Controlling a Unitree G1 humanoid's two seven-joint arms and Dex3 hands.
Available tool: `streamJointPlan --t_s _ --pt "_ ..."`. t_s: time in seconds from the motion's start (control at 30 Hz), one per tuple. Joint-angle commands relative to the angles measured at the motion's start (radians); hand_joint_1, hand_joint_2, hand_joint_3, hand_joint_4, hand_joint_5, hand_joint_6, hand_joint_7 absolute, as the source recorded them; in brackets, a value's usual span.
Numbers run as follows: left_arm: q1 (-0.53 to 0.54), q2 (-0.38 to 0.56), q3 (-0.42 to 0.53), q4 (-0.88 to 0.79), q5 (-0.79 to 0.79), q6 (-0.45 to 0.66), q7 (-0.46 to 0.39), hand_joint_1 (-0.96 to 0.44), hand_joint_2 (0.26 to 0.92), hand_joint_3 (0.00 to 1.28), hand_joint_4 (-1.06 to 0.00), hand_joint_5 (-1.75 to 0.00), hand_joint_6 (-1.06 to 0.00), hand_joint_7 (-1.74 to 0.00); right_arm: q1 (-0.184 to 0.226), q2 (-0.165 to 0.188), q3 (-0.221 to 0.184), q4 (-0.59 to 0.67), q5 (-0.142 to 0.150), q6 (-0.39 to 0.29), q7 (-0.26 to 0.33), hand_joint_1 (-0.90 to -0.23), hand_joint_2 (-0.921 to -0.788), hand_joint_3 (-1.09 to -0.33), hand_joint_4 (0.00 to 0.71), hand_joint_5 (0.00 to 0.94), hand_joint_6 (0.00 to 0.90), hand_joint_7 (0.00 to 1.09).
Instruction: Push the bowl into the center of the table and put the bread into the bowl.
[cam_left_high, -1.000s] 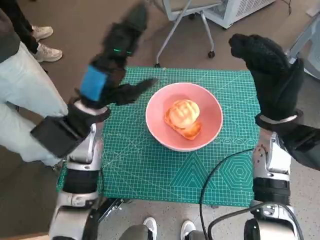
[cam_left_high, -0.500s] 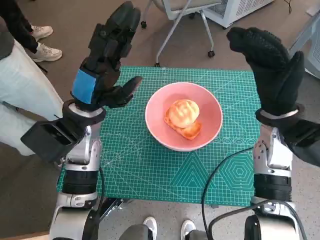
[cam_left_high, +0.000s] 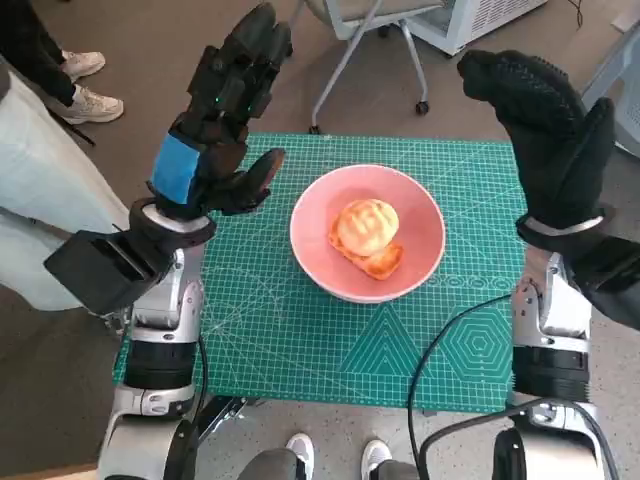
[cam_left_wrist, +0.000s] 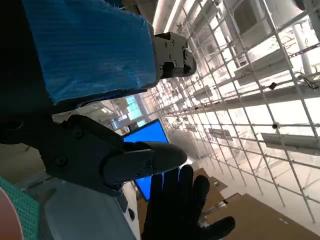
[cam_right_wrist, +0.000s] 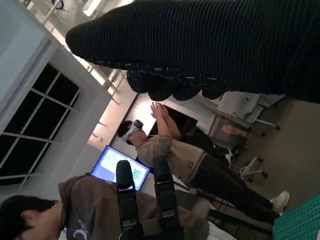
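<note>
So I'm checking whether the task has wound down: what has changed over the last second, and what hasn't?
The left hand has shifted only slightly, still raised in an upright pose, fingers apart, holding nothing. Nothing was grasped or released. The right hand stays raised and empty, barely shifted. The bowl sits where it was on the green mat, with the bread inside it.

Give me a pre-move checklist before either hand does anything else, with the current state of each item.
1. Bread lies in the pink bowl: ok.
2. Bowl sits near the middle of the green mat: ok.
3. Left hand raised off the table, holding nothing: ok.
4. Right hand raised, holding nothing: ok.
5. Black cable crossing the mat's near right part, apart from the bowl: ok.
6. Person's legs close beside the left arm: not ok.
</note>
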Motion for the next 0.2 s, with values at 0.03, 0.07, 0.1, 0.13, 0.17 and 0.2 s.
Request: streamJointPlan --t_s 0.03,0.07,0.1,0.13,0.17,0.2 --pt "0.009 -0.003 -0.004 -0.006 0.004 -0.007 0.002 -0.68 0.921 0.57 -0.06 0.00 0.00 -0.29 0.007 -0.009 0.005 0.002 -0.016 0.010 -0.006 -0.662 -0.921 -0.632 0.213 0.005 0.152 0.32" --pt "0.009 -0.003 -0.003 -0.004 0.002 -0.008 0.000 -0.68 0.921 0.57 -0.06 0.00 0.00 -0.28 0.006 -0.009 0.005 0.002 -0.017 0.010 -0.007 -0.663 -0.921 -0.631 0.214 0.005 0.153 0.32" --pt "0.009 -0.004 -0.003 -0.002 0.001 -0.009 -0.001 -0.68 0.921 0.57 -0.06 0.00 0.00 -0.28 0.006 -0.010 0.004 0.003 -0.018 0.010 -0.008 -0.663 -0.921 -0.631 0.214 0.005 0.154 0.32" --pt "0.009 -0.004 -0.004 -0.001 0.000 -0.010 -0.002 -0.68 0.921 0.57 -0.06 0.00 0.00 -0.28 0.005 -0.010 0.004 0.003 -0.020 0.010 -0.009 -0.663 -0.921 -0.631 0.215 0.005 0.155 0.32" --pt "0.009 -0.005 -0.004 0.001 0.000 -0.011 -0.002 -0.67 0.921 0.57 -0.06 0.00 0.00 -0.28 0.005 -0.011 0.003 0.002 -0.022 0.010 -0.012 -0.663 -0.921 -0.630 0.215 0.005 0.155 0.31" --pt "0.009 -0.005 -0.005 0.002 0.001 -0.012 -0.003 -0.67 0.921 0.57 -0.06 0.00 0.00 -0.27 0.005 -0.011 0.003 0.002 -0.024 0.010 -0.013 -0.663 -0.921 -0.631 0.215 0.005 0.156 0.31"
